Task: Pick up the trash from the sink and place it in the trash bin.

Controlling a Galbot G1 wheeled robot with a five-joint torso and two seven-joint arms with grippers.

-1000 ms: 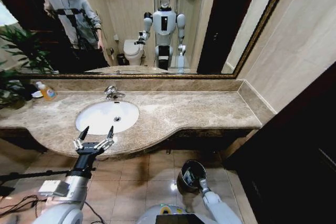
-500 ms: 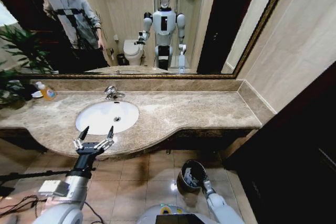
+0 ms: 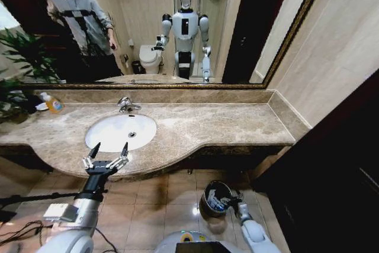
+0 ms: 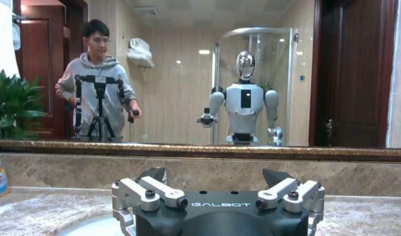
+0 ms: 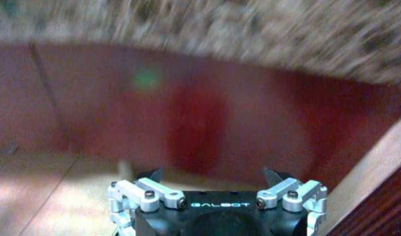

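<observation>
Now right end effector (image 3: 235, 201), spread, beside trash bin (image 3: 208, 189); left end effector (image 3: 106, 151) spread

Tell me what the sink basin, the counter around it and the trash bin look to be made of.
The sink looks like glazed white ceramic: smooth, uniform, softly glossy. The counter looks like polished marble or similar stone: mottled beige-brown veining with a sheen. The trash bin on the floor looks like dark metal, judging by its bright reflective rim, though coated plastic cannot be ruled out.
</observation>
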